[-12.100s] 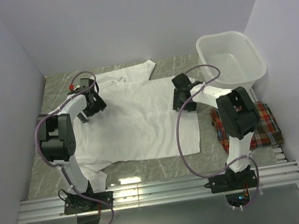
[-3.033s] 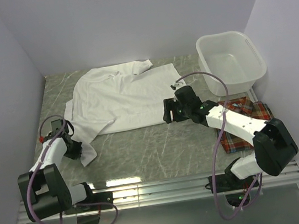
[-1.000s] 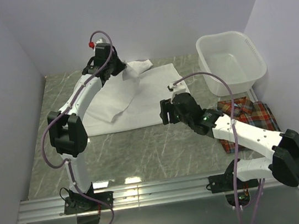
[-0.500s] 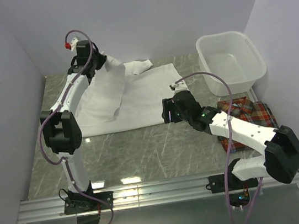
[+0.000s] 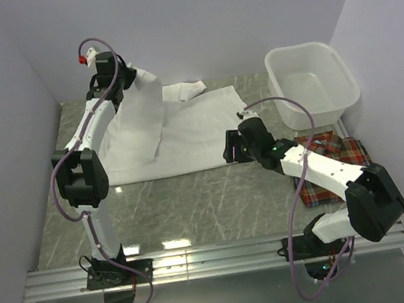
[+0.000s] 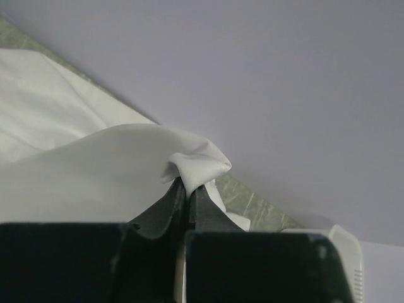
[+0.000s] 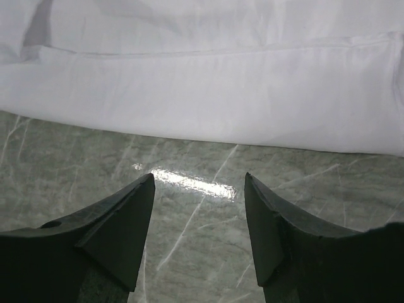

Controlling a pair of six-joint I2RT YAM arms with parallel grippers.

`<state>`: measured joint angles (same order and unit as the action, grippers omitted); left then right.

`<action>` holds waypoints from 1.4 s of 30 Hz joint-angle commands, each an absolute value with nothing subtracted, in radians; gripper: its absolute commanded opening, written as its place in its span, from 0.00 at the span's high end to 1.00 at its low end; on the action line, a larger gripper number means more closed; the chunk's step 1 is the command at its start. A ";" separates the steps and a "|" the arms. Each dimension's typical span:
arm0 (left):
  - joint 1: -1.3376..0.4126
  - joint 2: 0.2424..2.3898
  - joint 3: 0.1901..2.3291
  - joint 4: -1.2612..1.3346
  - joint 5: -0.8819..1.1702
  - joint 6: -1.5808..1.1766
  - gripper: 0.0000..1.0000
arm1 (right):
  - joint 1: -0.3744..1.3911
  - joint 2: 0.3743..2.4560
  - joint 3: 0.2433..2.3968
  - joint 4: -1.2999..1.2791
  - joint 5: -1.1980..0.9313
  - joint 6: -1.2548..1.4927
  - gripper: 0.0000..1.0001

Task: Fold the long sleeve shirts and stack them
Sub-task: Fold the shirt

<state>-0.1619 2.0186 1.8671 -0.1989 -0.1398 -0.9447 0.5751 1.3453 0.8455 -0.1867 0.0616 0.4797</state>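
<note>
The plain white cloth shirt is pinched by the left gripper, its body laid rightward toward the spread right gripper.

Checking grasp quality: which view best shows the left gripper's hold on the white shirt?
Left wrist: the left gripper is shut on a bunched fold of the white shirt. Top external shows cloth lifted, the pinch too small; right wrist shows only the shirt's near edge.
</note>
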 commanded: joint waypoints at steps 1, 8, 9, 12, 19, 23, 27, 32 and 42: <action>-0.132 2.019 1.936 -0.146 -0.176 -0.943 0.99 | 0.571 1.335 0.838 -0.163 0.046 0.495 0.34; -0.078 2.005 1.899 -0.123 -0.175 -0.962 0.99 | 0.571 1.338 0.825 -0.156 0.029 0.488 0.34; -0.077 2.003 1.898 -0.121 -0.167 -0.959 0.99 | 0.572 1.338 0.825 -0.156 0.031 0.489 0.34; -0.077 1.997 1.872 -0.098 -0.121 -0.957 0.98 | 0.568 1.348 0.828 -0.152 0.041 0.491 0.34; -0.080 1.941 1.770 -0.074 -0.058 -0.956 0.97 | 0.508 1.402 0.839 -0.137 0.049 0.534 0.37; -0.086 1.895 1.721 -0.072 -0.040 -0.931 0.97 | 0.473 1.427 0.845 -0.121 0.012 0.554 0.38; -0.101 1.826 1.672 -0.086 -0.080 -0.937 0.97 | 0.462 1.425 0.836 -0.110 0.003 0.558 0.39; -0.153 1.711 1.539 -0.078 -0.115 -1.028 0.98 | 0.462 1.394 0.811 -0.095 -0.021 0.564 0.39; -0.374 1.568 1.246 0.081 -0.205 -1.363 0.96 | 0.459 1.290 0.769 -0.072 -0.021 0.552 0.39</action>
